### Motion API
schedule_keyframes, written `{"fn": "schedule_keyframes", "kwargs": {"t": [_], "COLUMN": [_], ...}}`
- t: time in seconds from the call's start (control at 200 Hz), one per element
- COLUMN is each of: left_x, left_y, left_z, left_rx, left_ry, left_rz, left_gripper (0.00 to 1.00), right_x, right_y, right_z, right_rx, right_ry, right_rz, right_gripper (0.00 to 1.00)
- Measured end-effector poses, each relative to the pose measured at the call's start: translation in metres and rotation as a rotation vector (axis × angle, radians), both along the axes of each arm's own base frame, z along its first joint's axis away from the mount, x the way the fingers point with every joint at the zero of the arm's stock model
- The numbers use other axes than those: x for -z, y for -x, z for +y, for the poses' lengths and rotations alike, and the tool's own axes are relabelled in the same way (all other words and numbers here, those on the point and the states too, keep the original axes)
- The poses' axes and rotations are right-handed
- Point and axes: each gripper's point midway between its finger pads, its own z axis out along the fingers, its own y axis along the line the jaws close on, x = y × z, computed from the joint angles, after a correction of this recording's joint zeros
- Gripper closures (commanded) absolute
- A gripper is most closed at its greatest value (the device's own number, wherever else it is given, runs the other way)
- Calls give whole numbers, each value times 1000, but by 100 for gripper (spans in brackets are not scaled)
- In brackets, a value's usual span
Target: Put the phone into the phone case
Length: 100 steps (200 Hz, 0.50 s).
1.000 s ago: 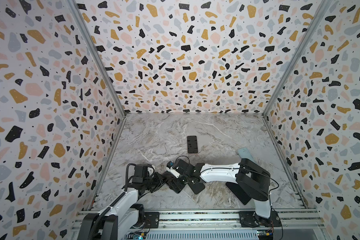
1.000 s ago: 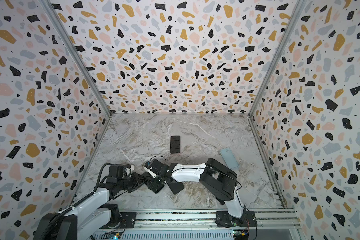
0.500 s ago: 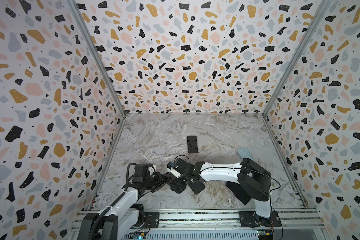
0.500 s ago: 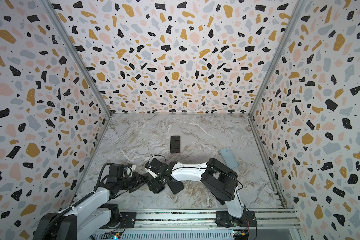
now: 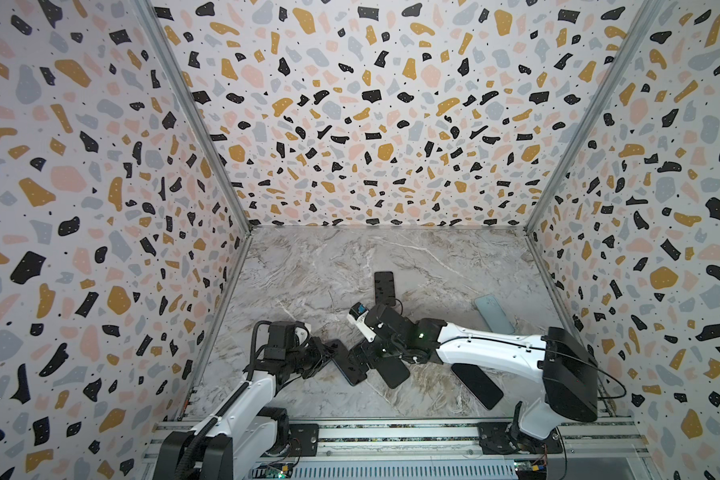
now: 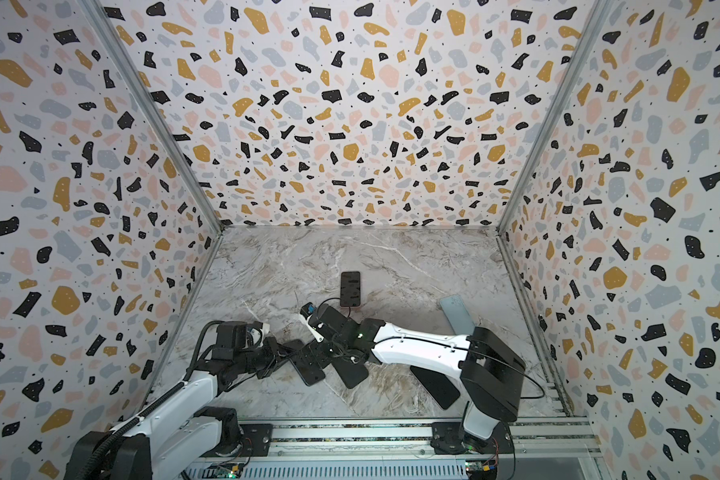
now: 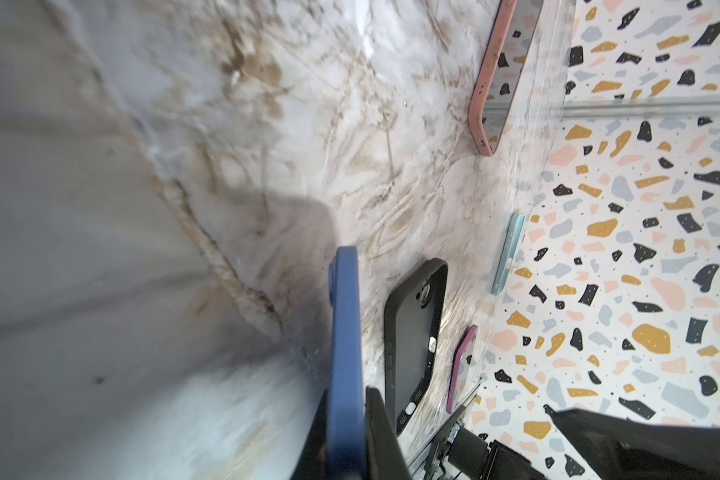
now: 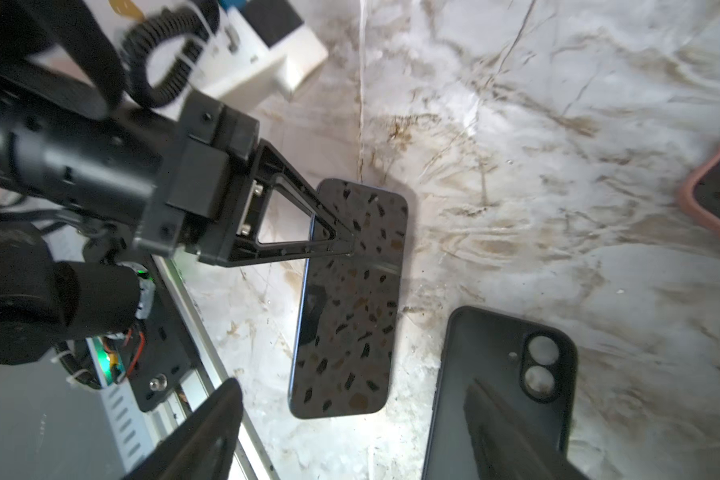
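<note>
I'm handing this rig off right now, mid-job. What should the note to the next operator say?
Left gripper: shut on the blue phone with the glossy black screen, screen facing up, low over the marble table.
Right gripper: open and empty, with one finger over the phone's side and the other over the case.
Black phone case with the twin camera cutout: empty, lying flat beside the phone with a gap between them.
Done: phone gripped.
Left: line the phone up over the case and press it in. The right gripper could probably steady the case.
</note>
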Motion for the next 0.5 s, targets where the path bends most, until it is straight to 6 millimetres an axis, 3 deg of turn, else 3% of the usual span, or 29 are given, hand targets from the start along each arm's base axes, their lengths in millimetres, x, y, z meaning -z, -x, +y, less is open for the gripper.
{"fn": "schedule_keyframes", "kwargs": {"t": [0.165, 0.355, 0.501], "left_x": [-14, -53, -65], "left_y": [-15, -41, -49], "left_z": [6, 9, 10], "left_rx": [-113, -253, -321], "left_ry": [28, 143, 214], "left_rz": [-18, -133, -169], "left_gripper": [100, 100, 100], "right_x": [-7, 5, -2], "right_y": [-10, -26, -25], "right_z": [-20, -64, -80], "right_rx": [137, 411, 542], "right_ry": [-97, -221, -402], "right_rz": [70, 254, 405], "right_gripper": [18, 19, 20]}}
